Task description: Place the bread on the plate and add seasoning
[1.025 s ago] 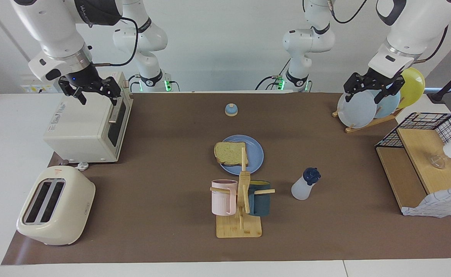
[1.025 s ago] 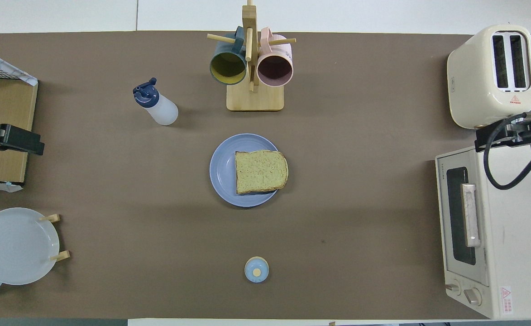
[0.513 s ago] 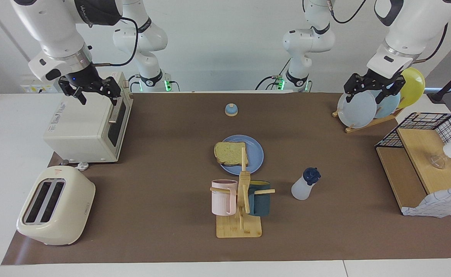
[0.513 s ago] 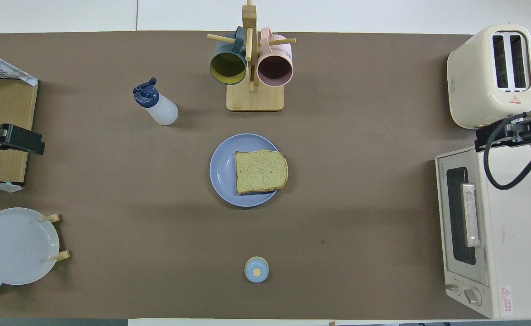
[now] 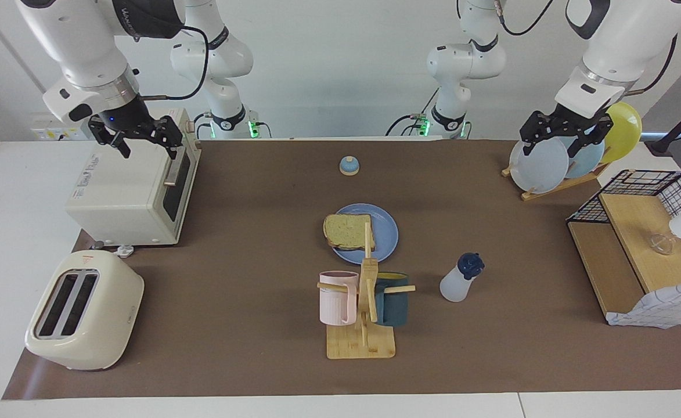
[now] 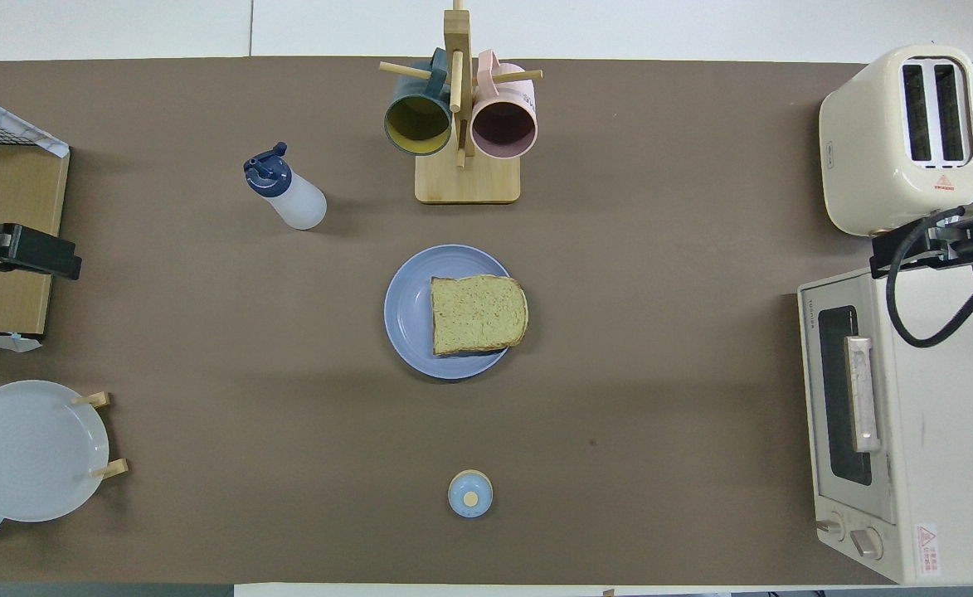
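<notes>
Facing view: right gripper point(image 5: 141, 142) hangs in the air over the toaster oven point(image 5: 133, 188), wrist pointing down, fingers spread wide, nothing between them. Left gripper point(image 5: 555, 142) hangs in the air at the left arm's end of the table, wrist tilted down, fingers apart and holding nothing. Both arms bend in from high up. The slice of toast point(image 5: 348, 230) lies flat on the blue plate point(image 5: 385, 232) mid-table, overhanging the rim toward the right arm's end. The seasoning bottle point(image 5: 460, 278) stands on the mat, farther from the robots than the plate, toward the left arm's end, cap leaning. The mug tree point(image 5: 363, 313) with a pink and a dark teal mug stands just farther from the robots than the plate. Small bell point(image 5: 349, 165) sits nearer to the robots than the plate.

Overhead view: only the tips show, left gripper point(image 6: 17, 253) over the wooden shelf point(image 6: 7, 240), right gripper point(image 6: 930, 249) between pop-up toaster point(image 6: 901, 137) and toaster oven point(image 6: 897, 431). Toast point(image 6: 479, 314) on plate point(image 6: 407, 311), bottle point(image 6: 285, 188) apart from both, beside the mug tree point(image 6: 467, 178). Bell point(image 6: 470, 493) nearest the robots.
</notes>
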Motion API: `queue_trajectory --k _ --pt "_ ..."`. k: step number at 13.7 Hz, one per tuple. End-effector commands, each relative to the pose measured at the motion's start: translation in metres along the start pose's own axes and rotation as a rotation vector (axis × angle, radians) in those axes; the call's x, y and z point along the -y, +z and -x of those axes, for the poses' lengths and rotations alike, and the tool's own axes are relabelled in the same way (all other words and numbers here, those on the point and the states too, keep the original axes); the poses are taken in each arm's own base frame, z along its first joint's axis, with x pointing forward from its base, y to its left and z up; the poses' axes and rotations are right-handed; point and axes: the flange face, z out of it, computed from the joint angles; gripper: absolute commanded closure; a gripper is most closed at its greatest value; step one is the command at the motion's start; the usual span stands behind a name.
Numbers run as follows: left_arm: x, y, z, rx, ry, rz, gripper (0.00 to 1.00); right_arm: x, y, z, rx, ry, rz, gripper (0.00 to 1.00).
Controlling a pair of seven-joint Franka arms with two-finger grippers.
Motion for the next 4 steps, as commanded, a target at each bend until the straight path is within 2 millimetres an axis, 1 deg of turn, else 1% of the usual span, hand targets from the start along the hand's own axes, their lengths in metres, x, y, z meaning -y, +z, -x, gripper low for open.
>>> queue_trajectory --k 1,4 --pt "0.0041 -0.0018 0.001 -0.019 -0.015 0.016 0.0 -0.003 0.0 0.0027 -0.003 -0.017 -0.02 0.0" --pt "0.0062 0.0008 0.0012 -0.021 -0.022 0.027 0.0 -0.003 0.0007 0.0027 -0.002 -0.018 -0.02 0.0"
